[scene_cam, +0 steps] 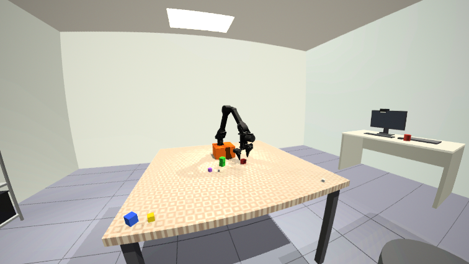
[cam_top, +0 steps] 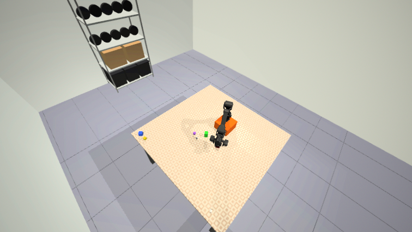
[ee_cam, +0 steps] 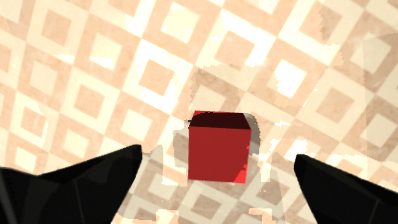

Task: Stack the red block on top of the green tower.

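Observation:
The red block (scene_cam: 243,160) (ee_cam: 218,147) lies on the patterned table (cam_top: 230,178) (scene_cam: 203,196). In the wrist view it sits between my two black fingertips, which stand wide apart and clear of it. My gripper (cam_top: 218,145) (scene_cam: 243,152) (ee_cam: 217,156) is open and hangs just above the block; in the top view it hides the block. The green tower (cam_top: 206,133) (scene_cam: 222,160) stands upright a short way to the left of the gripper.
The arm's orange base (cam_top: 229,125) (scene_cam: 223,150) stands behind the tower. A small purple cube (cam_top: 194,133) (scene_cam: 209,169) and a tiny grey one (scene_cam: 218,170) lie left of the tower. A blue cube (scene_cam: 131,218) and a yellow cube (scene_cam: 150,217) lie at a far table corner.

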You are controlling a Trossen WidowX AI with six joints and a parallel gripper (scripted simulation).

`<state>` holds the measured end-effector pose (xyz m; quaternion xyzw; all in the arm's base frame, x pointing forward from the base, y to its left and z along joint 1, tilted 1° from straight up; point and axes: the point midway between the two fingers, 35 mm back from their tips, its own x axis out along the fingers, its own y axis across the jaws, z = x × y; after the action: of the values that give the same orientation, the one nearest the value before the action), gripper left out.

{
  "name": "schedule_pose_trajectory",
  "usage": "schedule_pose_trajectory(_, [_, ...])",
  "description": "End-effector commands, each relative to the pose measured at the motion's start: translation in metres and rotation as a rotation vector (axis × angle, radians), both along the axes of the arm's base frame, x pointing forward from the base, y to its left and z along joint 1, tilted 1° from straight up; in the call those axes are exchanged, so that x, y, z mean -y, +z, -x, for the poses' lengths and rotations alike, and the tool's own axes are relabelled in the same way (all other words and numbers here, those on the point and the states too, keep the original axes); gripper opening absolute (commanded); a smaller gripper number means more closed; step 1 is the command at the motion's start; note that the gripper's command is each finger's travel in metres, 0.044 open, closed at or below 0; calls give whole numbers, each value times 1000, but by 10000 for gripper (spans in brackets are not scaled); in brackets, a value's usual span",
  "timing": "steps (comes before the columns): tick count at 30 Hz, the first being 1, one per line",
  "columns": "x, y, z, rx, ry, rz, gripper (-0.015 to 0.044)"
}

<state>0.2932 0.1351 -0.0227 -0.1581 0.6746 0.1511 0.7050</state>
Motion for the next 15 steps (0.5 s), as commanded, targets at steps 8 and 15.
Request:
schedule_pose_trajectory(8, [1, -18, 0, -1, 0, 4, 440])
schedule_pose_trajectory(15, [1, -29, 0, -1, 0, 4, 440])
